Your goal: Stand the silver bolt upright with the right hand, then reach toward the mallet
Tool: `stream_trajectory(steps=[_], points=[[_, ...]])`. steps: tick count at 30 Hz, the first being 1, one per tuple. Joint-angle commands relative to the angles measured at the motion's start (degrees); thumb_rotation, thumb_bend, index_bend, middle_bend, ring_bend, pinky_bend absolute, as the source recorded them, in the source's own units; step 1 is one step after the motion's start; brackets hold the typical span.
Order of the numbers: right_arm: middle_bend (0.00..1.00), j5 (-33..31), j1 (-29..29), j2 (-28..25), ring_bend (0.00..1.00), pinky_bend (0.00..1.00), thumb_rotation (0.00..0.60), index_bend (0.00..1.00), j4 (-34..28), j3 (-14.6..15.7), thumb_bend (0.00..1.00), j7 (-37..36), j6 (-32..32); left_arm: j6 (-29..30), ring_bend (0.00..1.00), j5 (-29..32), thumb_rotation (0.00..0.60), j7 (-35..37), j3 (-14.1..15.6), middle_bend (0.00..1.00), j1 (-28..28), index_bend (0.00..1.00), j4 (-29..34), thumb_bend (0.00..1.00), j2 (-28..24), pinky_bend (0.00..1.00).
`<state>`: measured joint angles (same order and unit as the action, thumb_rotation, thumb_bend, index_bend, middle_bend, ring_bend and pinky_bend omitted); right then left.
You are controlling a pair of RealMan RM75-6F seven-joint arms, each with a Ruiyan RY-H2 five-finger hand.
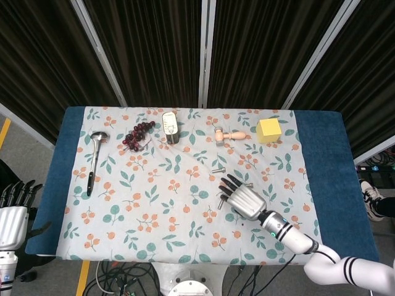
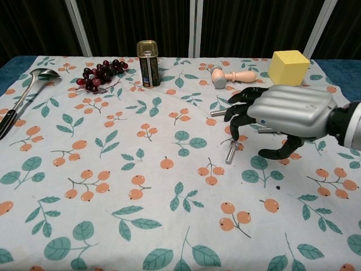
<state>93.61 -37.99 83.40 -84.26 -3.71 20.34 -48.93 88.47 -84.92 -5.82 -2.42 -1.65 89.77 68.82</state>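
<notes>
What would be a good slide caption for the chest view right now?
Right hand hovers open-fingered above silver bolts lying on the patterned tablecloth, mallet beyond.

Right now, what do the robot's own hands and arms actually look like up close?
The right hand has a ribbed silver metal back shaped like a rounded shell, with slim black fingers. Behind it sits a black wrist band carrying a small green light, then a white arm with black rings near the joint. The left hand, at the picture's edge, matches: silver back, black fingers.
</notes>
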Motion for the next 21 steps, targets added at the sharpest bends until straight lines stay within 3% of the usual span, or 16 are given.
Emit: stream_trajectory(steps=[1, 10, 21], points=[[0.18, -0.4, -1.6, 3.8, 0.0, 0.0, 0.6, 0.37, 3.7, -0.1, 0.25, 1.4, 0.5, -0.1, 0.0, 0.2, 0.6, 0.3, 0.0, 0.08, 0.0, 0.16, -0.3, 0.0, 0.1, 0.0], [0.19, 0.5, -2.6, 9.2, 0.0, 0.0, 0.6, 0.4, 9.4, 1.5, 0.26, 0.1, -1.4, -0.1, 0.0, 0.4, 0.6, 1.3, 0.0, 0.08, 0.3, 0.16, -1.2, 0.0, 0.4, 0.0], [0.21, 0.6, -2.5, 11.1, 0.0, 0.0, 0.6, 0.44, 11.6, 2.9, 0.28, -1.2, -3.3, -0.3, 0.0, 0.4, 0.6, 2.5, 0.2, 0.08, 0.4, 0.16, -2.1, 0.0, 0.7, 0.0]])
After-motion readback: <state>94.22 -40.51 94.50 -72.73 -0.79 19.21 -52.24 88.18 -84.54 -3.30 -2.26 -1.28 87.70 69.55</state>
